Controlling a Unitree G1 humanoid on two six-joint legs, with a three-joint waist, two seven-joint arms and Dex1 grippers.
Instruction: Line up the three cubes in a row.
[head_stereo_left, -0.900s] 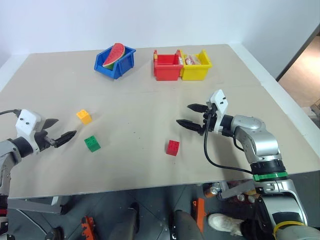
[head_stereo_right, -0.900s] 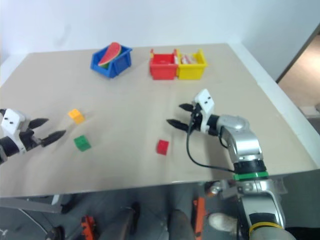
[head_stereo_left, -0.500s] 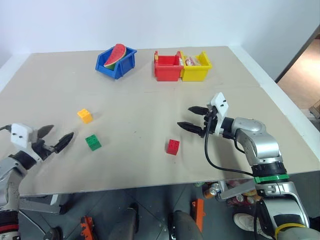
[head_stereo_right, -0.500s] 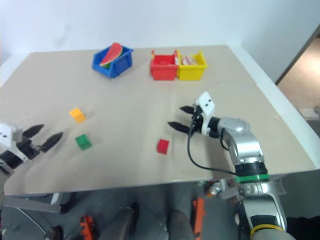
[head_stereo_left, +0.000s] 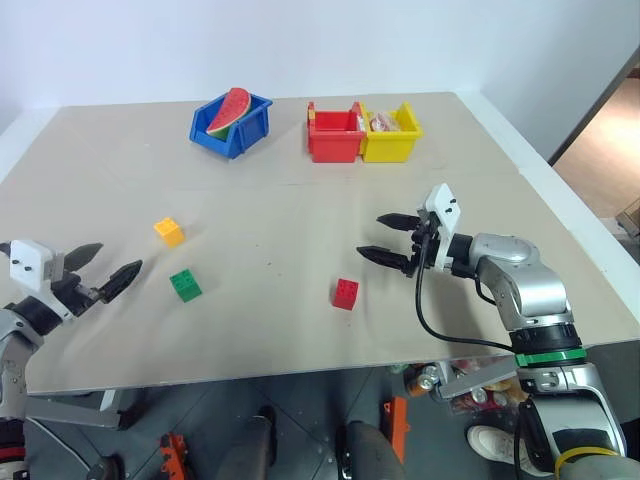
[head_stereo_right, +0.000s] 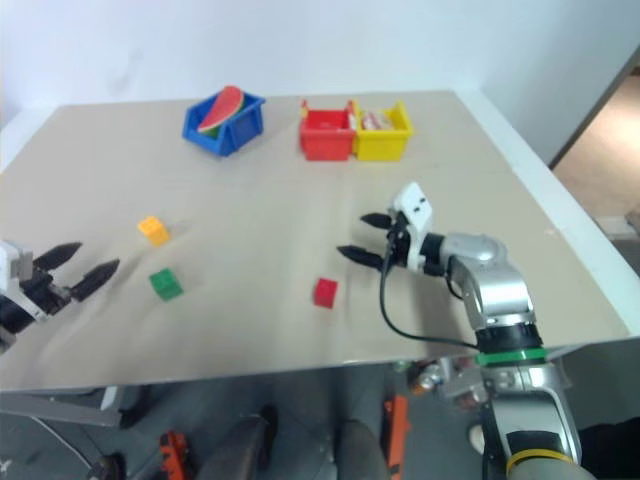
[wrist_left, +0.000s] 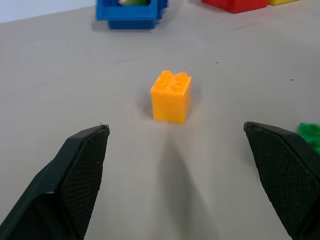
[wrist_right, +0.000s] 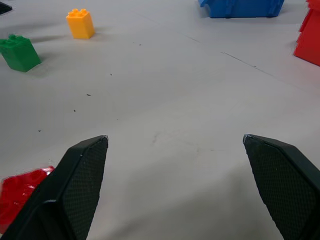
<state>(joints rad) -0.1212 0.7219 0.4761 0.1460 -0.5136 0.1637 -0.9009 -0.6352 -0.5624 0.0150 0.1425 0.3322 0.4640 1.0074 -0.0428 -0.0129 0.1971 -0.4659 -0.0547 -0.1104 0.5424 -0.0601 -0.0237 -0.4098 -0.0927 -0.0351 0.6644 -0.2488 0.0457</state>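
The three cubes are lying scattered on the table (head_stereo_left: 300, 210), so no row is standing yet; the orange-yellow cube (head_stereo_left: 168, 232) and green cube (head_stereo_left: 184, 285) are sitting near each other, the red cube (head_stereo_left: 345, 294) well apart; the left gripper (head_stereo_left: 100, 272) is hanging released beside the green one, the right gripper (head_stereo_left: 390, 240) spread and empty near the red — the left facing the orange-yellow cube, the right pointing past the red one; a blue bin (head_stereo_left: 230, 125) is holding a watermelon slice (head_stereo_left: 229, 108); the red bin (head_stereo_left: 334, 131) and yellow bin (head_stereo_left: 391, 131) are touching, contents unclear.

You have three studded cubes — orange-yellow (head_stereo_left: 168, 232), green (head_stereo_left: 184, 286), red (head_stereo_left: 345, 294) — on a plain beige table (head_stereo_left: 280, 210); beyond them, blue (head_stereo_left: 232, 125), red (head_stereo_left: 335, 132) and yellow (head_stereo_left: 392, 133) bins.
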